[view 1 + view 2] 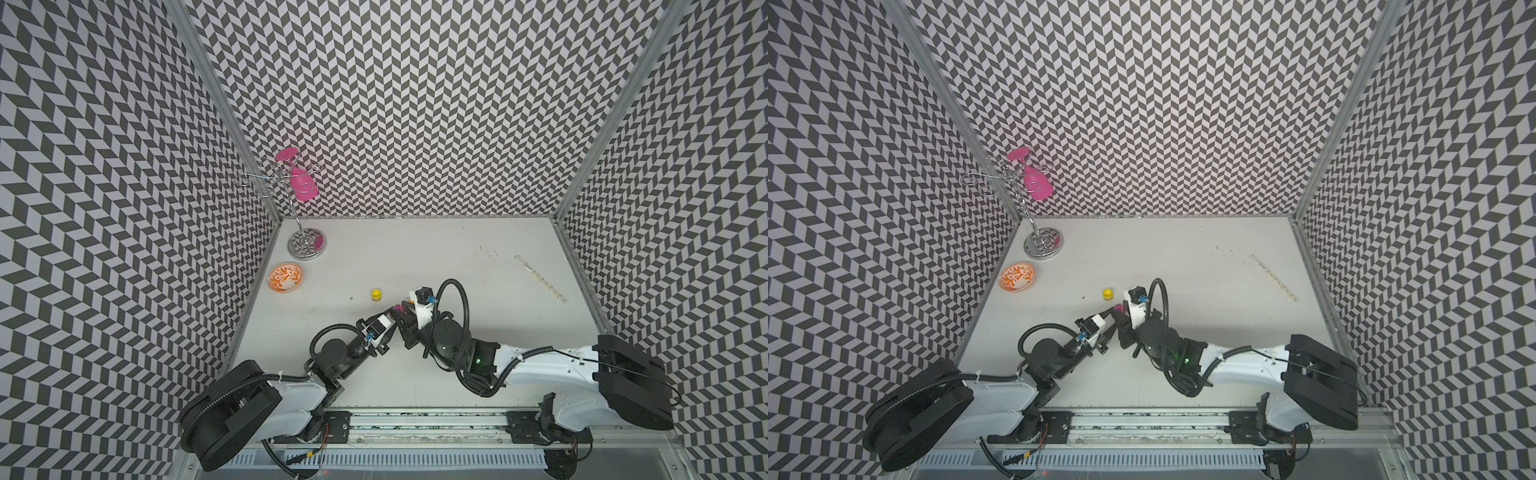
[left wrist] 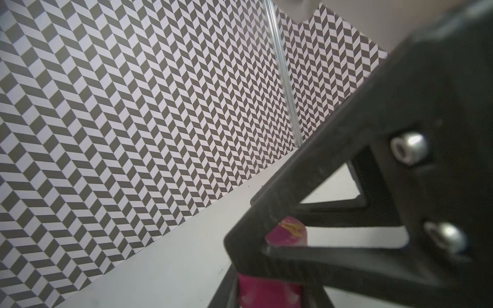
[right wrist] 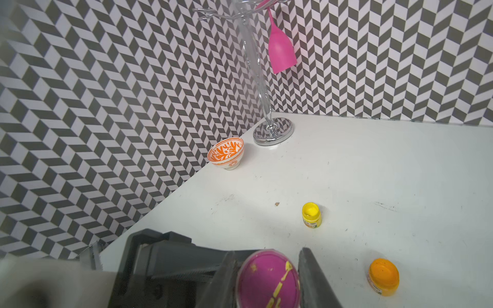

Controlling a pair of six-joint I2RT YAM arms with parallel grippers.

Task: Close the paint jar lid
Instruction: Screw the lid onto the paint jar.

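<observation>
My left end effector (image 1: 395, 311) was clamped on the magenta paint jar (image 2: 266, 293), just below centre in both top views; my right end effector (image 3: 266, 252) was closed on its yellow-smeared lid (image 3: 266, 282); a yellow paint jar (image 3: 311, 215) and an orange-lidded jar (image 3: 383, 277) stood near on the bench (image 1: 457, 249).

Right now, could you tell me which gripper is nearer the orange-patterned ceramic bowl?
Left. The left gripper clamps the magenta paint jar from the side facing the orange-patterned ceramic bowl; the right gripper grips the jar's lid just beyond.
</observation>
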